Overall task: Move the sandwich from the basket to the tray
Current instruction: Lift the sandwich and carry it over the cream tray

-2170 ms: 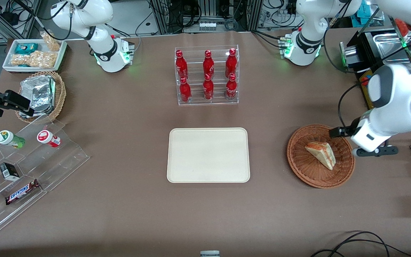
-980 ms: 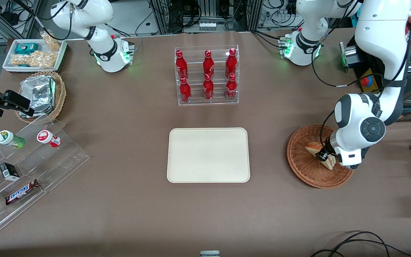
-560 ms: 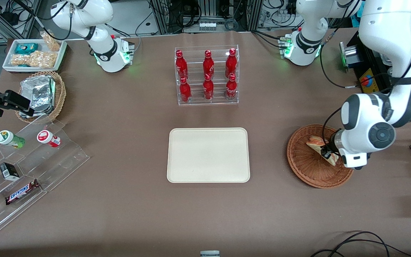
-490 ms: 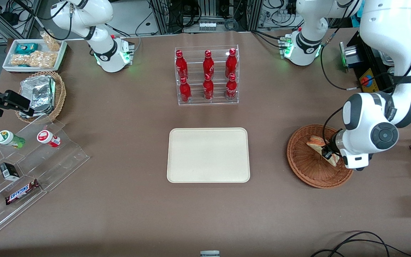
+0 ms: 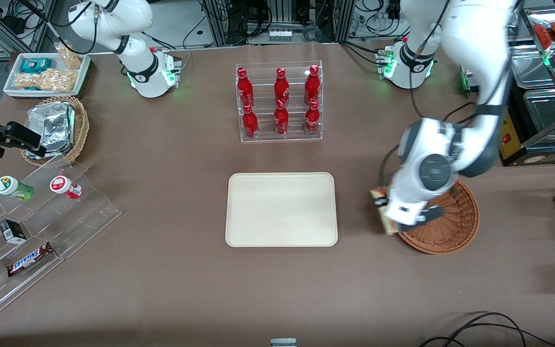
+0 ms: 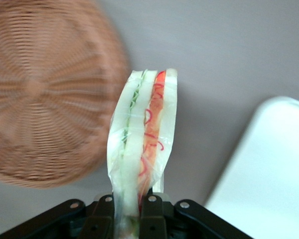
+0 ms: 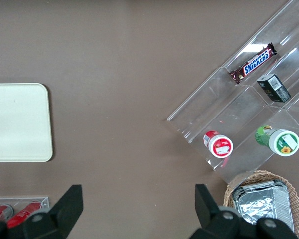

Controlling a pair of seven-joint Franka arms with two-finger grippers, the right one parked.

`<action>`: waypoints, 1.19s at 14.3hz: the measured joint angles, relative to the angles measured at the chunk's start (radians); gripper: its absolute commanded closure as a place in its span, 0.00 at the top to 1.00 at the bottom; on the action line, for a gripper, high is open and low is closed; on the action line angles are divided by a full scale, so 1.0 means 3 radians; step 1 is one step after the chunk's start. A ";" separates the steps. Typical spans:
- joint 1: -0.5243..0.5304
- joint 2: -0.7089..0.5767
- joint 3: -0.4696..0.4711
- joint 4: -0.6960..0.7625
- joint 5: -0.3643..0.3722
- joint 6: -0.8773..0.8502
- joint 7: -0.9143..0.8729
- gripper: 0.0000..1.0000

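Note:
My left gripper (image 5: pixel 384 212) is shut on the sandwich (image 5: pixel 382 208), a wrapped wedge of pale bread with green and orange-red filling. It holds the sandwich in the air over the table, just off the basket's rim on the side toward the tray. In the left wrist view the sandwich (image 6: pixel 142 144) stands on edge between the black fingers (image 6: pixel 153 219) of the gripper (image 6: pixel 128 215). The reddish-brown basket (image 5: pixel 453 224) is empty and also shows in the left wrist view (image 6: pixel 45 94). The cream-white tray (image 5: pixel 281 209) lies bare at the table's middle; its corner shows in the left wrist view (image 6: pixel 269 174).
A clear rack of red bottles (image 5: pixel 280 101) stands farther from the front camera than the tray. A clear stepped stand with snacks (image 5: pixel 32 231), a tan basket of foil packets (image 5: pixel 56 127) and a white snack bin (image 5: pixel 46 74) lie toward the parked arm's end.
The gripper came down onto the sandwich in the basket and closed on it. It has since lifted the sandwich out and swung it toward the tray, leaving the basket empty.

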 measured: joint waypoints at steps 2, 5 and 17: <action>-0.0270 0.0294 -0.0008 0.0323 -0.0002 0.0028 -0.0026 0.03; -0.0517 0.0680 -0.0099 0.0763 -0.0017 0.0190 -0.0081 0.03; -0.0869 0.1144 -0.0377 0.1053 -0.0013 0.0721 -0.0358 1.00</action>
